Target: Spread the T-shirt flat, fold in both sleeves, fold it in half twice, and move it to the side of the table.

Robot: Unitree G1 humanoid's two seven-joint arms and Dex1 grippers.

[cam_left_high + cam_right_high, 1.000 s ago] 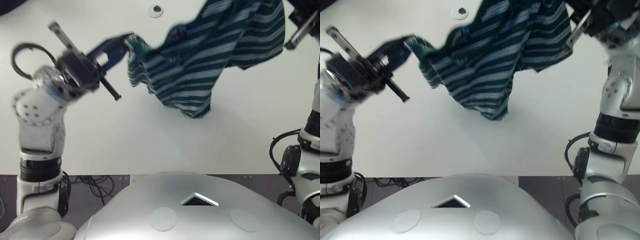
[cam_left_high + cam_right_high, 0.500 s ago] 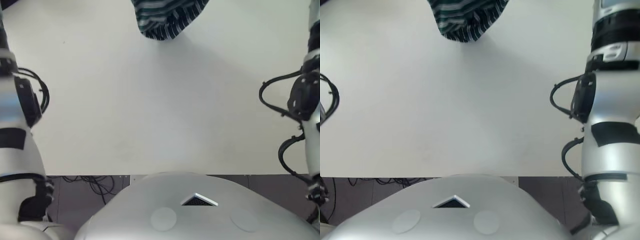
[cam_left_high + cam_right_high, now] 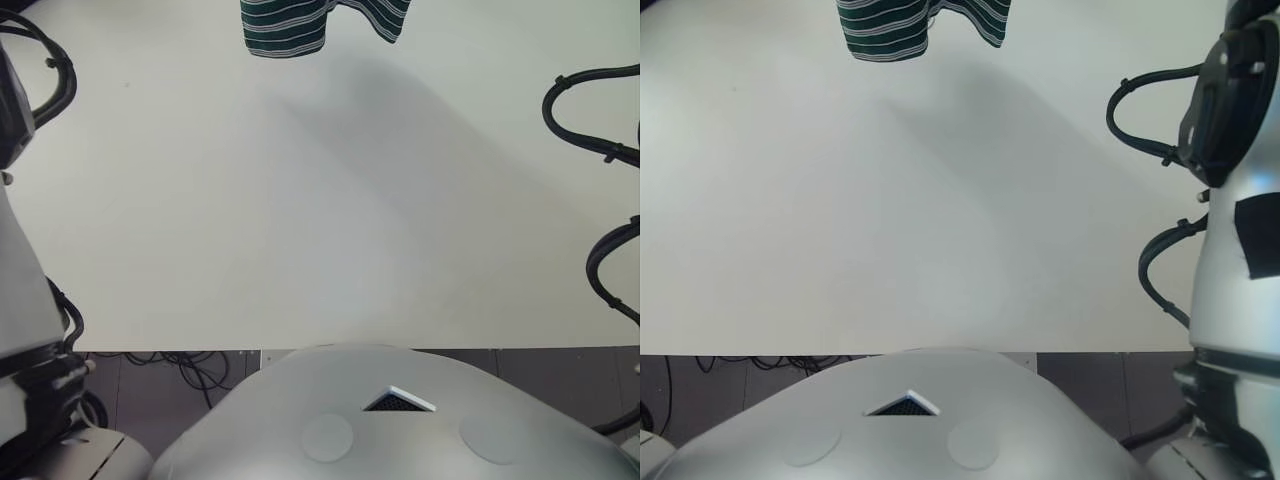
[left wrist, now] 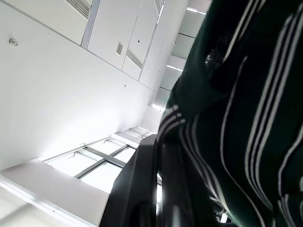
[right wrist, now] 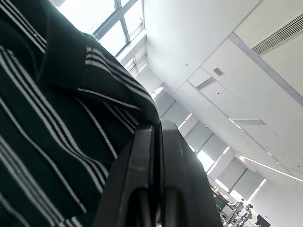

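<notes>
The dark green T-shirt with white stripes hangs in the air above the far part of the table, and its lower ends (image 3: 285,22) dangle at the top of the head views. In the left wrist view my left gripper (image 4: 158,158) is shut on a fold of the T-shirt (image 4: 246,123), seen against the ceiling. My right gripper (image 5: 156,135) is likewise shut on the striped T-shirt (image 5: 47,123), its two dark fingers pressed together. Both arms stand raised at the left and right edges of the head views.
The white table (image 3: 320,220) stretches bare below the hanging cloth. Its front edge (image 3: 300,348) runs just ahead of me, with cables (image 3: 185,365) on the floor beneath it.
Both arms have risen out of the top of the head views, lifting the T-shirt off the table. Its hanging bottom has climbed and spread into two ends.
</notes>
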